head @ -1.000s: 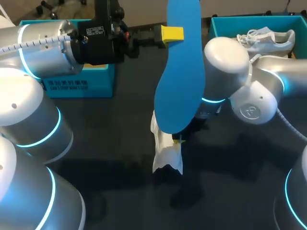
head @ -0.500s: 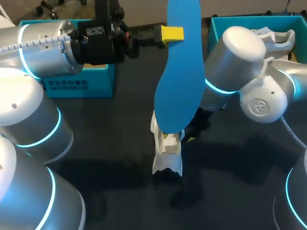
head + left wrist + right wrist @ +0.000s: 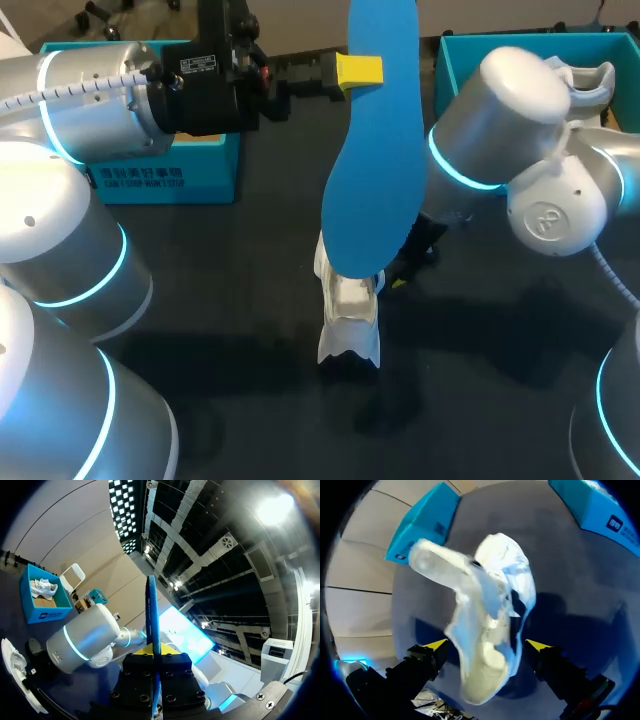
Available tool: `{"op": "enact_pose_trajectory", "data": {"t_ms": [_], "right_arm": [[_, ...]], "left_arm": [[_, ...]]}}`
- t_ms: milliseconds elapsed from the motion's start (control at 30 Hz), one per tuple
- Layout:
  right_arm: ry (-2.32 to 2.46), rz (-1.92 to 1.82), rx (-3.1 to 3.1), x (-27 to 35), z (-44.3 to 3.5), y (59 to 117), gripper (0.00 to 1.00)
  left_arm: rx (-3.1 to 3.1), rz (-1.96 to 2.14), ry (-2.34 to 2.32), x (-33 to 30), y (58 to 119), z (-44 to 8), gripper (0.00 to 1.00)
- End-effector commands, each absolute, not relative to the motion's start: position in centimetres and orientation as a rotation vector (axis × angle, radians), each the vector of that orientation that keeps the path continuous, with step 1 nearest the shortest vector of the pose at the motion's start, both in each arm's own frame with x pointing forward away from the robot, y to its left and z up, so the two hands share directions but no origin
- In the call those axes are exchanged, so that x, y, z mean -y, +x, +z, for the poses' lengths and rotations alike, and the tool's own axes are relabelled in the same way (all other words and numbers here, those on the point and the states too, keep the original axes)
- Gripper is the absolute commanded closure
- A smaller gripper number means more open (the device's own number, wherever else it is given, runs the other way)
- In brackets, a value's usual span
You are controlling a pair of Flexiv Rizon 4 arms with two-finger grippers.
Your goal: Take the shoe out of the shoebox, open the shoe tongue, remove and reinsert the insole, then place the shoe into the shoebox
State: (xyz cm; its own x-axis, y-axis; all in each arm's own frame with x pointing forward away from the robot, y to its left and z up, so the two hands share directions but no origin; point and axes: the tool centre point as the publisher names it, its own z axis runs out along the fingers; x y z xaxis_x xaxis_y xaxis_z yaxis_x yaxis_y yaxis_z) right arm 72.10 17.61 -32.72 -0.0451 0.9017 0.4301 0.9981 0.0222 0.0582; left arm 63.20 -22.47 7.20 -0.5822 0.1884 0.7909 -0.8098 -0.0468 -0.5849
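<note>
- The left end effector (image 3: pixel 358 70) is clamped on the blue insole (image 3: pixel 370 170), gripping it near one end. The insole hangs upright well above the surface (image 3: pixel 200 300), which leaves the mouth of the shoe free.
- In the left wrist view the insole (image 3: pixel 152 615) shows edge-on between the fingers of the left end effector (image 3: pixel 152 652). The grip is centred and looks firm enough for steering the sole back in.
- The white shoe (image 3: pixel 348 320) stands on the surface under the insole's lower end, and its tongue appears pulled open. That alignment suggests the step in hand is reinsertion.
- The right end effector (image 3: pixel 487 645) has its fingers spread apart, with the shoe (image 3: pixel 490 630) just ahead of and between them. I judge it is not pinched — the arm has just let go of the shoe and is rising away from it.
- The shoebox (image 3: pixel 452 60) sits at the far right of the surface, with a second shoe (image 3: pixel 590 78) inside. Another blue box (image 3: pixel 180 170) lies far left, so both are clear of the work.
</note>
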Motion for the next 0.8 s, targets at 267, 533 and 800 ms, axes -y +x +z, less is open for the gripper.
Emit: {"op": "enact_pose_trajectory", "data": {"t_ms": [267,533,800], "right_arm": [[-1.818,-0.738,1.862,-15.8,-27.9,71.9,0.00],[-1.731,-0.858,1.805,-15.7,-24.9,72.6,0.00],[-1.663,-0.955,1.741,-14.6,-23.6,73.8,0.00]], "left_arm": [[1.494,1.724,0.687,22.5,63.1,7.1,1.00],[1.494,1.724,0.687,22.5,63.1,7.1,1.00],[1.494,1.724,0.687,22.5,63.1,7.1,1.00]]}}
